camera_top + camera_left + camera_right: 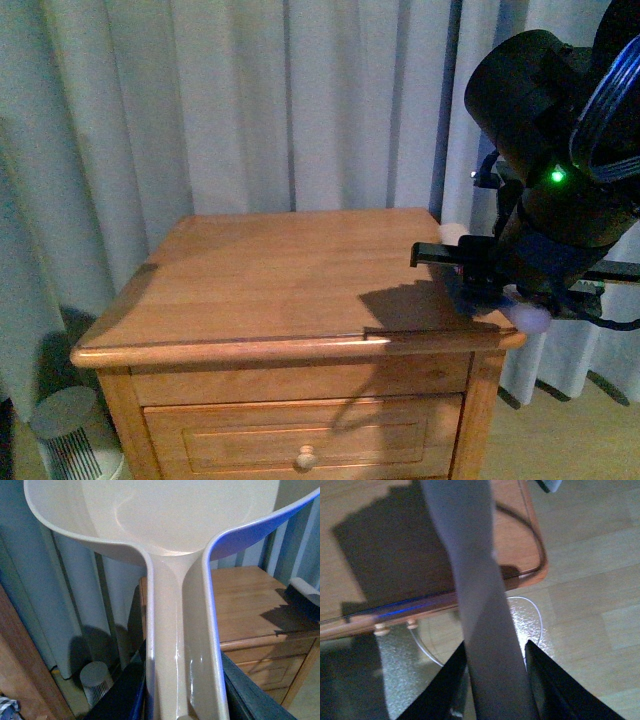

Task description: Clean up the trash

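Wooden nightstand (270, 270) with a drawer stands before pale curtains (250, 100). At its right side the right gripper (495, 665) is clamped on the grey handle of a brush (445, 256), a dark finger on either side of the handle, and the black brush head sits low over the tabletop's right edge. Just behind the brush head, near the far right corner, is the small pale end of the held brush, close to that gripper. Off to the side of the nightstand, the left gripper (185, 690) grips the handle of a beige dustpan (165, 520).
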`<state>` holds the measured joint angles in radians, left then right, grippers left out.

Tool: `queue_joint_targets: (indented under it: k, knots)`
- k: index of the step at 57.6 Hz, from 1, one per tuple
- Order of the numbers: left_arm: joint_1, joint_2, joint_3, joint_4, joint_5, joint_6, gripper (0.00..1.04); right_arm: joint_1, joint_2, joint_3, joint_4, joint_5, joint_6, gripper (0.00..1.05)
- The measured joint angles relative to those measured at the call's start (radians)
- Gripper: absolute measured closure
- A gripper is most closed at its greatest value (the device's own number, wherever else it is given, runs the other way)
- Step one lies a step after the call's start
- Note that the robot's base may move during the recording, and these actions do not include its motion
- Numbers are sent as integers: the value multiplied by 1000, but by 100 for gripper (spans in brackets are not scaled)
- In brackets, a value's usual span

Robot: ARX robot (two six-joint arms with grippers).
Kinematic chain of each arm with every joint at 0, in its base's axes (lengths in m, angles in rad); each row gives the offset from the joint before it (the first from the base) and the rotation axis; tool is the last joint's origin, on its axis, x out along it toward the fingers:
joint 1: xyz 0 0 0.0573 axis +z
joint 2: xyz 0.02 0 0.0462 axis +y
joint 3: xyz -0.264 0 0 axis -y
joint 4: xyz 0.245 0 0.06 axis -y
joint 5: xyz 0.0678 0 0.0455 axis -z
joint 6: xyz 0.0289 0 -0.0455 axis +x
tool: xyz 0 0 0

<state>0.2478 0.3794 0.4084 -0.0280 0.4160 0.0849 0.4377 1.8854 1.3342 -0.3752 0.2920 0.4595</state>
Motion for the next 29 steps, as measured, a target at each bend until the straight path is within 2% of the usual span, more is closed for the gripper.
queue_joint_targets:
  k: [3, 17, 29]
  knots:
    - [0, 0, 0, 0, 0, 0, 78, -3, 0, -6, 6, 3, 0, 82]
    - [0, 0, 0, 0, 0, 0, 78, -15, -30, -50, 72, 30, -27, 83]
    - [0, 0, 0, 0, 0, 0, 78, -3, -218, -142, 320, 120, -226, 83]
